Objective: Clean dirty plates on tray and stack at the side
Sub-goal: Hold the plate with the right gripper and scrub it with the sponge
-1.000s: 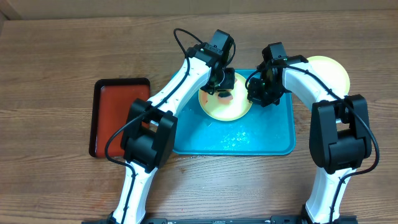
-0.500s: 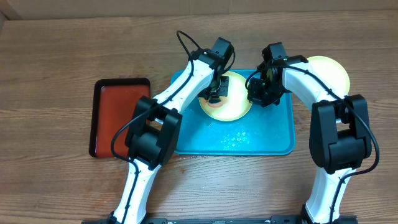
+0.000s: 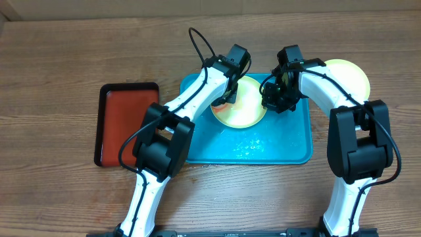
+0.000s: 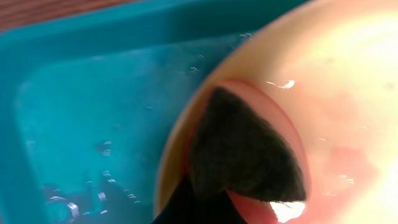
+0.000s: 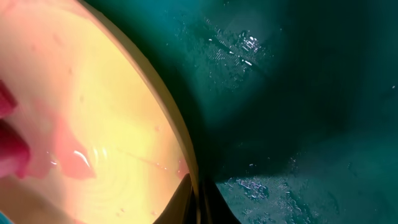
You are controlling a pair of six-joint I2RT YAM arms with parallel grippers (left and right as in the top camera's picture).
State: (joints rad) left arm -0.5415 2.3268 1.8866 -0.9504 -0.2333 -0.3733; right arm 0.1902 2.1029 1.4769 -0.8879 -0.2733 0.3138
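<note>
A pale yellow-green plate [image 3: 248, 110] lies on the turquoise tray [image 3: 276, 146]. My left gripper [image 3: 222, 102] is shut on a dark pad with a pink edge [image 4: 242, 149], which it presses onto the plate's [image 4: 348, 74] left rim. My right gripper [image 3: 275, 99] is shut on the plate's right rim; in the right wrist view the rim runs between its fingers [image 5: 198, 202]. Pink-red smears [image 5: 71, 158] streak the wet plate [image 5: 93, 93]. A second pale yellow-green plate [image 3: 352, 76] rests on the table to the right of the tray.
A smaller red tray with a black rim [image 3: 125, 122] sits on the wooden table left of the turquoise tray. Water drops and wet patches cover the tray floor [image 5: 298, 93] in front of the plate.
My left gripper has slid with the pad from the middle of the plate to its left rim. The right arm and the plate have stayed put.
</note>
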